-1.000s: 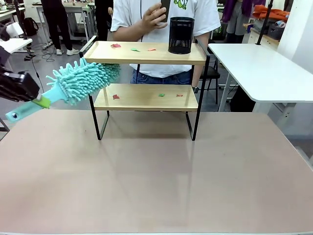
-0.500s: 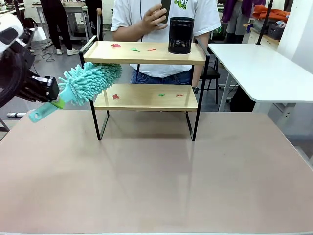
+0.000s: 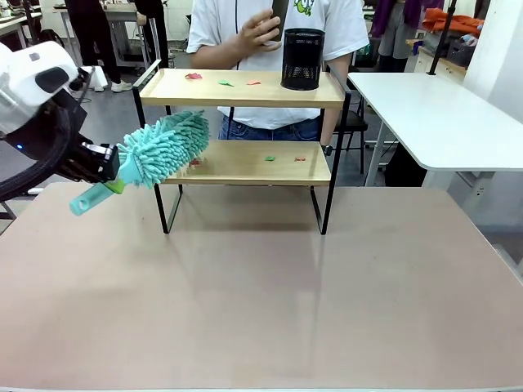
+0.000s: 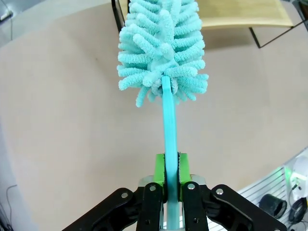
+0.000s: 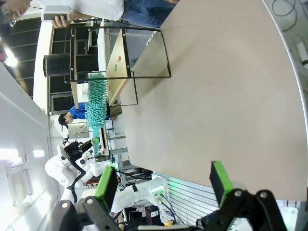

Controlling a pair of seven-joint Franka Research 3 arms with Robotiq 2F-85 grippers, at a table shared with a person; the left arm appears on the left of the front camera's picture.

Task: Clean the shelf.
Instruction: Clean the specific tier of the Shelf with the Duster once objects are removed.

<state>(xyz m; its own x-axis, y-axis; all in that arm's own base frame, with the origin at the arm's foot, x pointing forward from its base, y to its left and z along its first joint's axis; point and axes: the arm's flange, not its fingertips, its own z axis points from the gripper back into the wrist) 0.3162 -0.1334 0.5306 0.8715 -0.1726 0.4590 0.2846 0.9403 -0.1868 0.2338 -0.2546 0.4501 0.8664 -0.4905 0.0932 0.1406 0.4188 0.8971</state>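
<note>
Left end effector [image 3: 113, 175] [image 4: 172, 166] is pressed together on the duster [image 3: 163, 147] [image 4: 163, 48] handle, green pads pinching the thin teal stem partway along, with the handle's butt sticking out behind toward the near left. I hold it slanting up to the right, so the fluffy head is at the left end of the shelf [image 3: 245, 91] [image 4: 240, 14], at a height between the two boards. Whether the fibres touch the lower board I cannot tell.

The shelf stands on the desk [image 3: 261, 294] at the far middle. A black mesh cup [image 3: 302, 59] sits on the right of its top board, and small coloured scraps [image 3: 194, 76] lie on both boards. A person stands just behind it, one hand [image 3: 257, 28] raised.

My right end effector [image 5: 163, 180] is spread wide with nothing between its pads, off the desk's right side, looking across at the shelf [image 5: 118, 62] and duster [image 5: 96, 103].
</note>
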